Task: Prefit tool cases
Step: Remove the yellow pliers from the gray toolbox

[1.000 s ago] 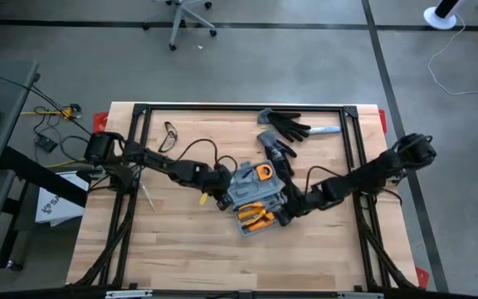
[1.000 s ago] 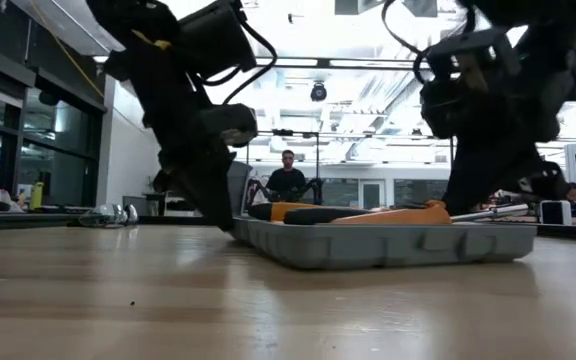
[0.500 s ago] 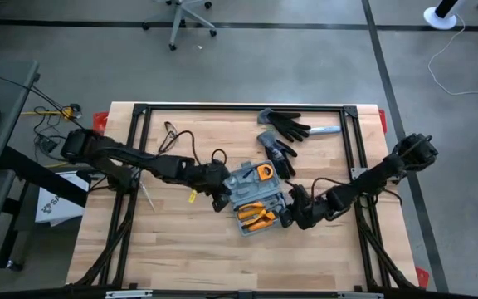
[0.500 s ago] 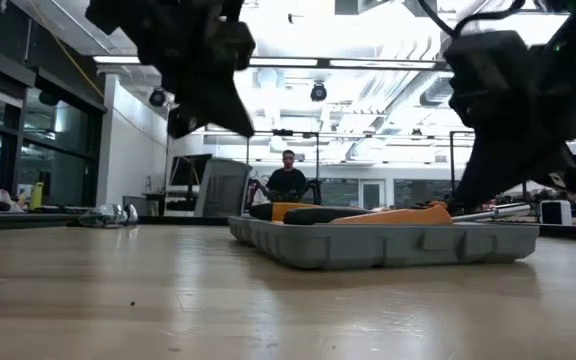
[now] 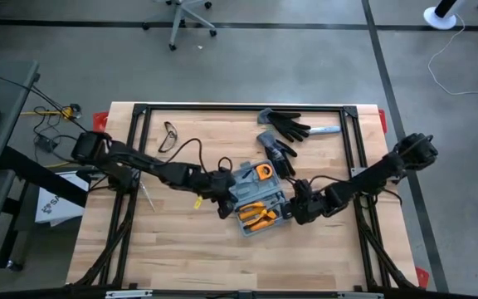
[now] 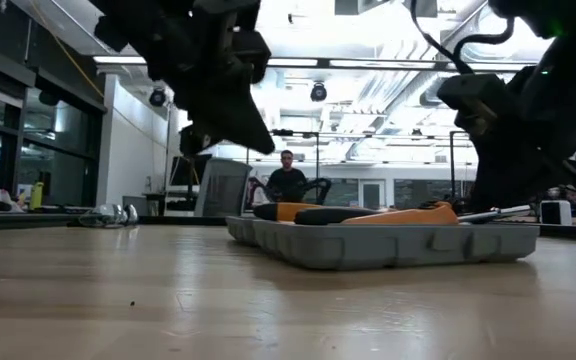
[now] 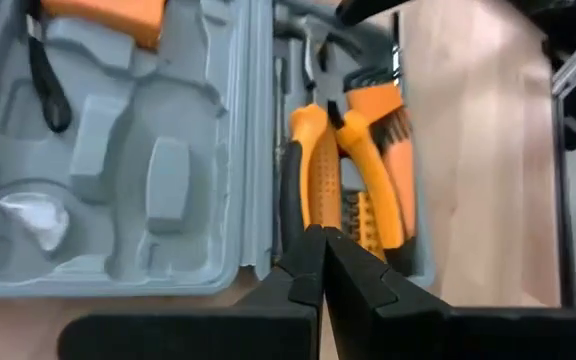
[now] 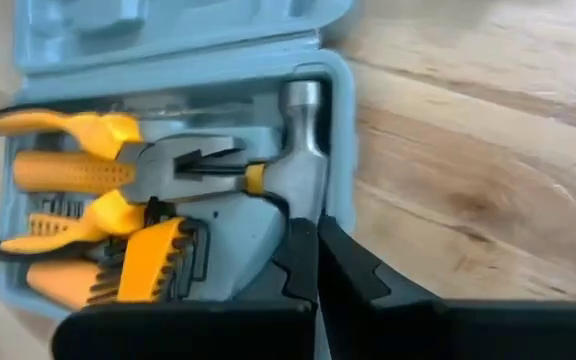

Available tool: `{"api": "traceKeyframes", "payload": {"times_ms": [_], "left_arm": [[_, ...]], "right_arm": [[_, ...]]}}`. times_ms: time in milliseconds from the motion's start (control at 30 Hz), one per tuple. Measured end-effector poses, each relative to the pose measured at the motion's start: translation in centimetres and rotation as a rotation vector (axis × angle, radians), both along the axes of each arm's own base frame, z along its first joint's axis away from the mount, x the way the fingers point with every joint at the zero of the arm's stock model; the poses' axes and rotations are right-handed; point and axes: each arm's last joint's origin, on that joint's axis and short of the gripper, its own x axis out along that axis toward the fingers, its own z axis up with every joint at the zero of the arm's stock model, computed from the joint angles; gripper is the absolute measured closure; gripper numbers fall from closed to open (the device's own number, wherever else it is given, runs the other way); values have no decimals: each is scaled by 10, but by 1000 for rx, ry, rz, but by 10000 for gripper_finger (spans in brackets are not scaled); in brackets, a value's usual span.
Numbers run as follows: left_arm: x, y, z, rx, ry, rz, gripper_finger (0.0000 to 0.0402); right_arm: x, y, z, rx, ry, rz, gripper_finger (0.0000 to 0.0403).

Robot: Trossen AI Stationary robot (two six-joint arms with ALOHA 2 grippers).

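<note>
The grey-blue tool case (image 5: 256,198) lies open on the counter (image 5: 181,241), between the two grippers. The left gripper (image 5: 222,202) hangs just beside its one end, fingers pressed together and holding nothing. The right gripper (image 5: 293,213) hangs just beside the opposite end, likewise closed and empty. Orange-handled pliers (image 7: 343,165) and a hammer (image 8: 293,160) sit in the case.

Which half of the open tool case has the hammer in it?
The half of the tool case by the right gripper. It holds the hammer and orange pliers; the other half shows mostly empty slots.
</note>
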Motion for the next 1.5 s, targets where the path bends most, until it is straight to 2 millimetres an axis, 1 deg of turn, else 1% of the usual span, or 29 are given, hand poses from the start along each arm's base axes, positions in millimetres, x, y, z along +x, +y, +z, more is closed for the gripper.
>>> {"api": "traceKeyframes", "payload": {"times_ms": [100,167,333,467,600,800,900,1000,1067,1233,1333,1433,1500], "left_arm": [[3,-1,-7,-5,13,-34,401],[4,-2,-9,-2,17,-51,401],[4,-2,-8,36,3,-92,401],[6,-3,-5,63,-36,-113,389],[8,-4,-5,92,-40,-130,359],[16,-15,-3,206,-70,-153,292],[21,-19,-5,252,-62,-128,261],[29,-19,-10,253,-49,-134,238],[35,-21,-18,252,-25,-159,230],[48,-25,-38,276,64,-198,226],[54,-26,-45,299,112,-186,228],[56,-25,-46,329,149,-159,243],[55,-24,-46,362,180,-138,266]], "right_arm": [[7,0,1,46,-35,64,403],[13,2,5,77,-92,103,403],[18,3,9,64,-163,90,403],[17,3,8,44,-154,82,403],[15,2,7,26,-128,92,403],[16,-2,6,6,-119,101,403],[17,-5,6,3,-116,93,403],[17,-7,6,0,-112,86,403],[17,-8,6,-4,-106,87,403],[16,-10,5,-5,-84,87,403],[16,-10,5,-3,-83,89,403],[15,-9,5,-1,-84,86,403],[15,-9,5,0,-83,86,403]]}}
